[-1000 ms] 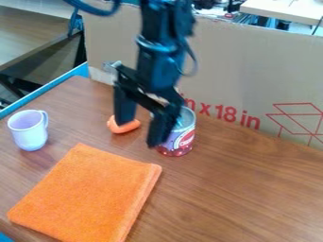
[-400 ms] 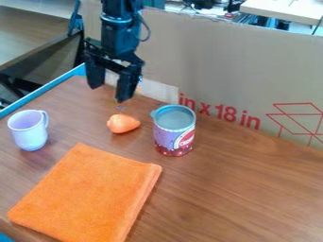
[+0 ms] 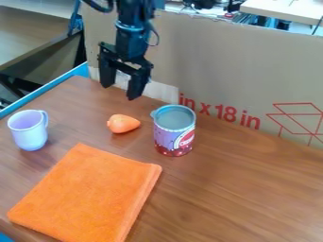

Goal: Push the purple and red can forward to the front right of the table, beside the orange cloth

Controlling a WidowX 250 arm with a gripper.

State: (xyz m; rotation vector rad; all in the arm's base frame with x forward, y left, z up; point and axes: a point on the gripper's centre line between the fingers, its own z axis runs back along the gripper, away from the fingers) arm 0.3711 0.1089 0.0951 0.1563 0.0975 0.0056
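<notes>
So the claw is up in the air over the far part of the table, with its 2 fingers spread apart and nothing between them. It hangs down from the arm, fingertips pointing at the tabletop, not touching anything.

Nearest thing to it is this little orange toy vegetable, lying on its side on the wood, on the camera side of the claw and lower down in the view. Its long axis runs pretty much sideways across the view. The fat end, with a small nub on it, faces the view's left, and the other end narrows to a rounded tip that points right, roughly toward the can.

That can stands upright, to the right of the claw and closer to the camera, just beside the toy's tip but not touching it. Grey top, purple and red label.

Left of the claw and nearer the camera there's 1 pale lilac mug, upright, handle on its right side. Further toward the camera from the claw is a folded orange cloth, lying flat at a slant. Behind the claw stands a big cardboard panel with red print on it.
</notes>
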